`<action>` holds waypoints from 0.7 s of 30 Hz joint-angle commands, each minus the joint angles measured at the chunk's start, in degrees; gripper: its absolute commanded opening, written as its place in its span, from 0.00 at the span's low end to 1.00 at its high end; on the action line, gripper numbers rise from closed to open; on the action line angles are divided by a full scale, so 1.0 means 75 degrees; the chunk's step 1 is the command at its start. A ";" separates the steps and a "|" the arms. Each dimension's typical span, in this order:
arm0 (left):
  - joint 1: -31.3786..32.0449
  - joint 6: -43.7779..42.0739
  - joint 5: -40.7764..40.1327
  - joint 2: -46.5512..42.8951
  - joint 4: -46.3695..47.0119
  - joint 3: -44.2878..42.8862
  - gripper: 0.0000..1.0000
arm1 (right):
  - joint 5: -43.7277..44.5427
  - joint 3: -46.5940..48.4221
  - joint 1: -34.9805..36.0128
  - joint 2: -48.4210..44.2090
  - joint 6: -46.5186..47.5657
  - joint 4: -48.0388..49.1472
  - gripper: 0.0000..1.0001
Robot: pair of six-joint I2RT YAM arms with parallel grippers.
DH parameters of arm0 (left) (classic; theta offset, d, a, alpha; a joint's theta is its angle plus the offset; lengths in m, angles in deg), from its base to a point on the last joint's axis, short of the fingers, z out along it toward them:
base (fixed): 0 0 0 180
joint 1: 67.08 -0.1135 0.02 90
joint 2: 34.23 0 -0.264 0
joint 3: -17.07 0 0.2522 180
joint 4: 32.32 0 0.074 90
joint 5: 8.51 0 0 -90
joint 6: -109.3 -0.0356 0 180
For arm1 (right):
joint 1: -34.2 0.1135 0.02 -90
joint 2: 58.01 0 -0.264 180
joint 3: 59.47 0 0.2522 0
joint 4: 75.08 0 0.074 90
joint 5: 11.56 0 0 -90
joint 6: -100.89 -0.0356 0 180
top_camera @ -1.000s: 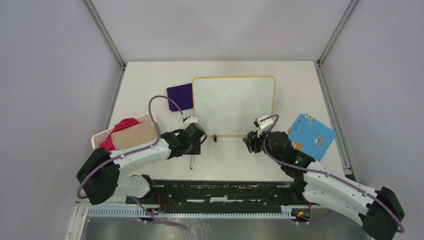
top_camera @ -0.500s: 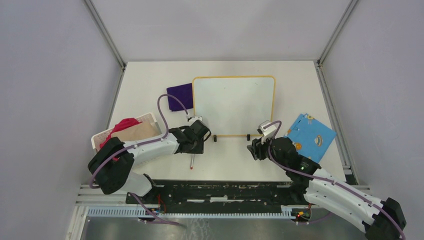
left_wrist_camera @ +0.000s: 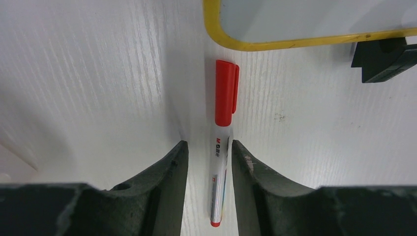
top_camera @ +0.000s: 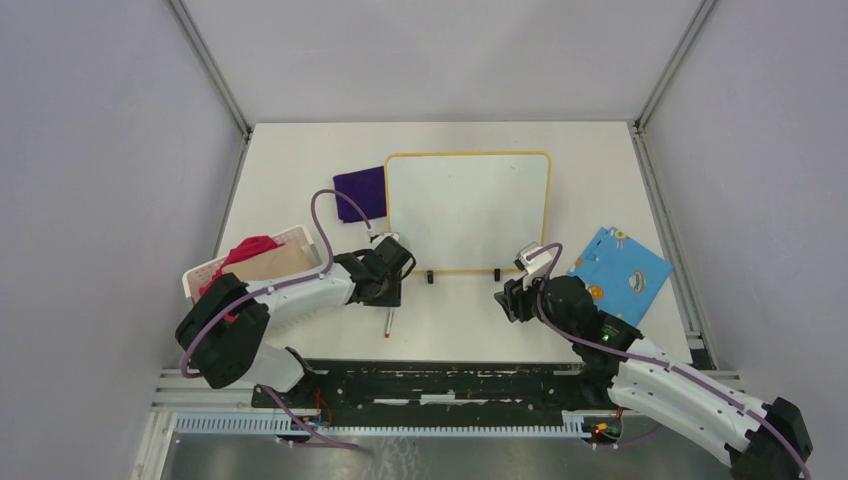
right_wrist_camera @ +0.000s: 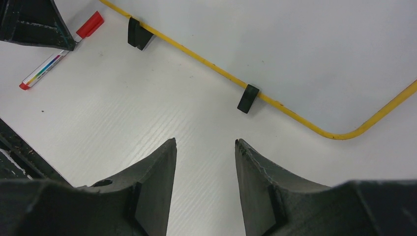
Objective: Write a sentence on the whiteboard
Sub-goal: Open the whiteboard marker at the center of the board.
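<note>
The left tool (left_wrist_camera: 209, 147) is down at the table (top_camera: 300, 170) with its jaws parted. One of its fingers (left_wrist_camera: 167, 172) stands on each side of a red-capped marker (left_wrist_camera: 222, 142) that lies flat between them. The finger on the right is against the barrel or just beside it. A sliver of table shows between the barrel and the left finger, so the grip is not closed. The marker's cap points far and ends just short of the whiteboard's near left corner, apart from the yellow frame. Its other end points near, toward the arm bases.

The right tool (right_wrist_camera: 204, 142) hovers with its jaws apart and nothing between them, just near of the board's near right corner.

The whiteboard (top_camera: 467, 210) lies flat in the middle of the table, its long sides running left to right. Two black feet (top_camera: 430, 277) jut from its near edge. A stretch of open table runs between the two tools, near of the feet, and a narrower strip lies between the board's far edge and the table's far edge.

A purple cloth (top_camera: 358, 192) sits against the far part of the board's left edge. A blue card (top_camera: 622, 272) lies to the right, apart from the board and close to the table's right edge. A white basket (top_camera: 296, 236) holding red and tan cloth sits at the left edge, beside the left arm.
</note>
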 commanded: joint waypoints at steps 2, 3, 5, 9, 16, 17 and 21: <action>-0.0026 -0.0266 0.0170 0.0075 0.0162 0.0102 0.43 | -0.0028 0.0004 0.0011 -0.0015 0.0082 0.0244 0.53; -0.0019 -0.0300 0.0193 0.0099 0.0169 0.0107 0.43 | -0.0012 0.0008 0.0006 -0.0026 0.0075 0.0243 0.53; -0.0017 -0.0364 0.0236 0.0170 0.0180 0.0089 0.41 | 0.0001 0.0002 0.0008 -0.0033 0.0081 0.0227 0.53; -0.0005 -0.0439 0.0305 0.0326 0.0199 0.0101 0.38 | 0.0027 -0.0027 0.0013 -0.0056 0.0052 0.0202 0.53; 0.0118 -0.0393 0.0396 0.0362 0.0258 0.0236 0.31 | 0.0043 -0.0049 0.0014 -0.0044 0.0051 0.0202 0.53; 0.0139 -0.0358 0.0427 0.0341 0.0275 0.0267 0.29 | 0.0051 -0.0039 0.0008 -0.0035 0.0061 0.0208 0.53; 0.0310 -0.0068 0.0526 0.0121 0.0310 0.0412 0.19 | 0.0045 -0.0017 0.0006 -0.0018 0.0081 0.0194 0.53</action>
